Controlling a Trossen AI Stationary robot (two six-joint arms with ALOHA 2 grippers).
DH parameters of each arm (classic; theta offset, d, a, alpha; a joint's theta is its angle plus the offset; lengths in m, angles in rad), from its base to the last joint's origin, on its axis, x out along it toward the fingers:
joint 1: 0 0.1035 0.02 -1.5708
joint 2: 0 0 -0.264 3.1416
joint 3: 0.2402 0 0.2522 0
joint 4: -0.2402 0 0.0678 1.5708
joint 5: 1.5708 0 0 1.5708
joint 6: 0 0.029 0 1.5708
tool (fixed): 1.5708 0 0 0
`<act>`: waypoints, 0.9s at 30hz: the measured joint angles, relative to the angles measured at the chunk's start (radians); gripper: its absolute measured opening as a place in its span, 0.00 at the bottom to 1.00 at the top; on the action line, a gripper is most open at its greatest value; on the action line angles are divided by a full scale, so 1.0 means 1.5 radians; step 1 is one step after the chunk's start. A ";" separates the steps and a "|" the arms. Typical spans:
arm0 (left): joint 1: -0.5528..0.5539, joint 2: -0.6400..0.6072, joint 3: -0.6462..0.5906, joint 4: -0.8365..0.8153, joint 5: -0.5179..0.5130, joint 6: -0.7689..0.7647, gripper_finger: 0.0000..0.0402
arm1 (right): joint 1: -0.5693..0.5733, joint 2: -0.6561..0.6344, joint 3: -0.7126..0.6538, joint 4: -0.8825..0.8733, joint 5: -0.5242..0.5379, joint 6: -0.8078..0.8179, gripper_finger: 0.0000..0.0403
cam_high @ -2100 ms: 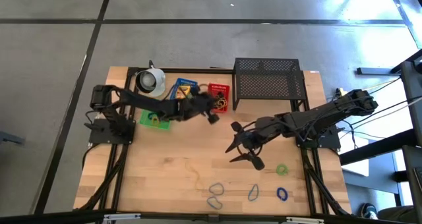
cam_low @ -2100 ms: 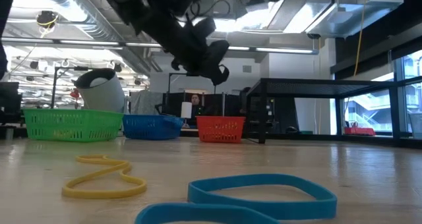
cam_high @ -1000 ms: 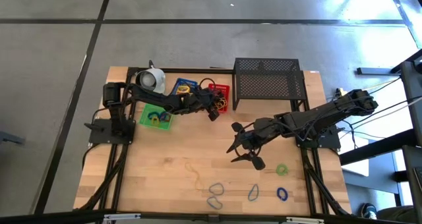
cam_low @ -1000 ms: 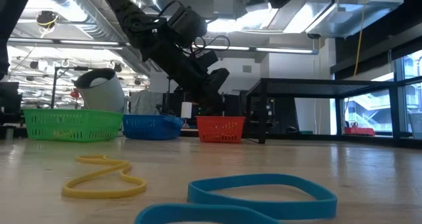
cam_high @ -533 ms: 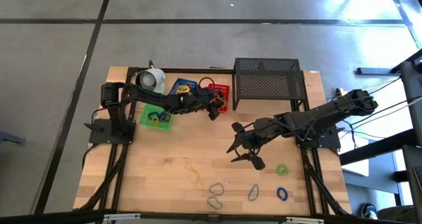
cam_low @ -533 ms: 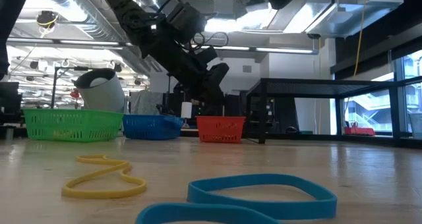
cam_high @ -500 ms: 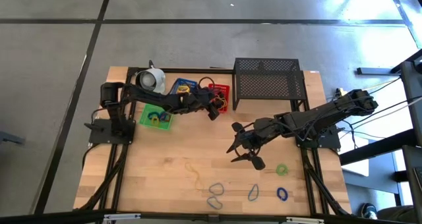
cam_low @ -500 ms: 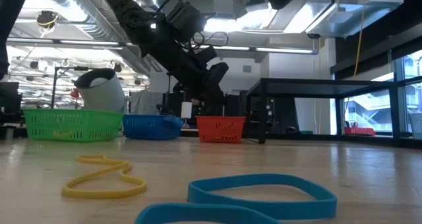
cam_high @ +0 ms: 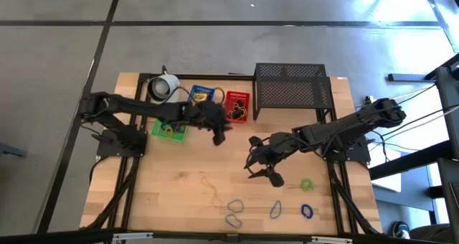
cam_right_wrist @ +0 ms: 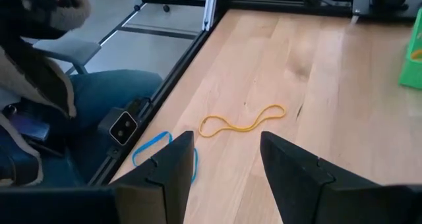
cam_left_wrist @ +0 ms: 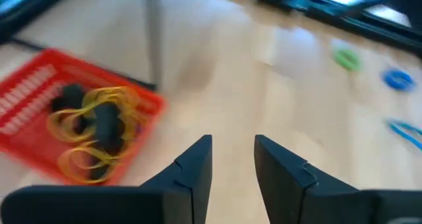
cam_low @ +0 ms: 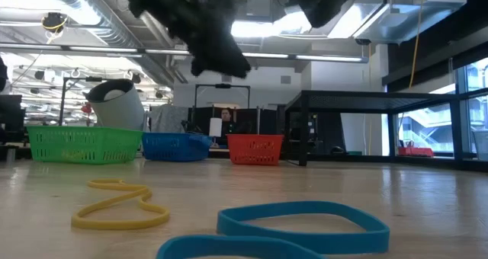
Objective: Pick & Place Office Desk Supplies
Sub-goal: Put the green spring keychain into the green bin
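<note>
Near the table's back edge, my left gripper [cam_high: 219, 133] has pulled away from the red basket [cam_high: 237, 105], jaws apart and empty; the yellow bands [cam_left_wrist: 89, 128] and dark clips [cam_left_wrist: 105, 124] lie inside it, so I judge that drop finished. My right gripper [cam_high: 259, 165] waits over the table's middle, jaws apart, empty. Toward the front edge remain a yellow band [cam_right_wrist: 242, 124], blue loops [cam_high: 234, 211] and a green loop [cam_high: 306, 184]. I can read no writing anywhere.

The light wooden worktop [cam_high: 186, 179] carries green [cam_high: 168, 129], blue [cam_high: 203, 96] and red plastic baskets [cam_high: 237, 105] and a black wire-mesh rack [cam_high: 290, 87] along its far edge; loose rubber-band loops [cam_high: 234, 212] lie near its front edge.
</note>
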 joint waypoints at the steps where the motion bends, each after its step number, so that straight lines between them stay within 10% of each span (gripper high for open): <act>1: -0.017 -0.007 0.000 -0.011 0.001 0.011 0.26 | 0.000 0.005 0.000 0.002 0.000 0.000 0.44; 8: -0.137 -0.019 0.000 -0.074 -0.019 0.054 0.23 | 0.000 0.041 0.000 0.046 0.005 0.043 0.44; 27: -0.281 -0.016 0.000 -0.131 -0.194 0.045 0.22 | 0.189 0.017 0.000 -0.533 0.063 0.719 0.44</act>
